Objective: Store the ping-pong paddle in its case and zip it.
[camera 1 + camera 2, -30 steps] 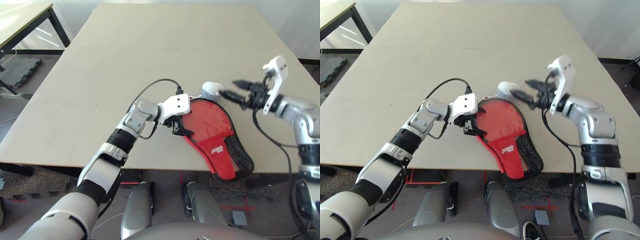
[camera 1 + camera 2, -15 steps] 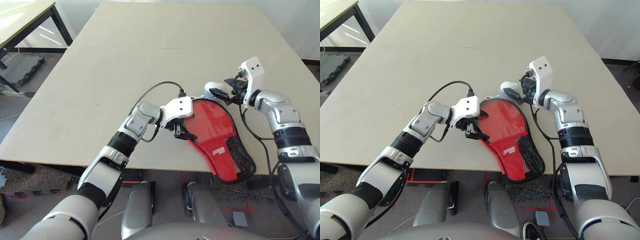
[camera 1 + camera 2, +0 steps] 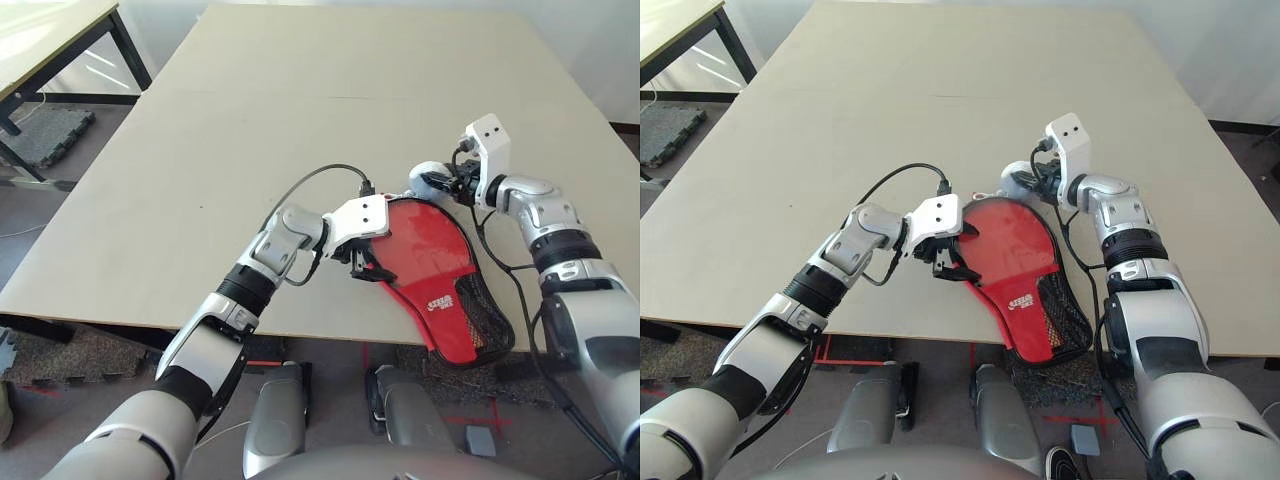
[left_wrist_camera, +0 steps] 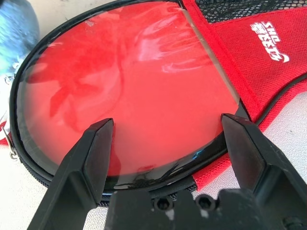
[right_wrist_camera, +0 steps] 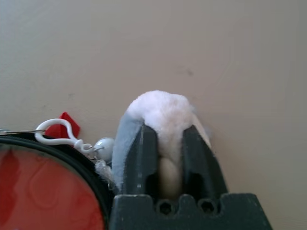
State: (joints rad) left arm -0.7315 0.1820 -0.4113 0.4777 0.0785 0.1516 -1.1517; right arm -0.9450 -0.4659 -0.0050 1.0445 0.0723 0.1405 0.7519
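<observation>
Red paddle case under the left gripper (image 4: pixel 168 120), fluffy pom-pom (image 5: pixel 163 105) pinched in the right (image 5: pixel 170 129)!

Over at far left, a second table (image 3: pixel 45 50) stands beside the big beige one (image 3: pixel 240 130), with a grey floor mat (image 3: pixel 45 137) below it. Moving across, here comes the silver left arm (image 3: pixel 245 285), reaching in over the near part of the big table. Its gripper is wide open, 2 black fingers spread at the case's (image 3: pixel 455 320) left edge, 1 on either side of the palm, tips over the clear window (image 4: pixel 144 86).

Now to the middle: the case lies flat and slanted, its narrow end poking out past the table's near edge. The paddle (image 4: pixel 129 96) is inside, folks, its round red face showing through that window! White logo (image 3: pixel 440 303) on the red fabric, black mesh (image 3: pixel 478 312) to its right.

Just beyond the rounded end, a white clip (image 5: pixel 58 125) and a bead (image 5: pixel 104 149) link up to the pom-pom, white and pale grey. And on the right, the silver right arm (image 3: pixel 565 245) has its gripper closed on that fluff, 2 fingers pressing into it!
</observation>
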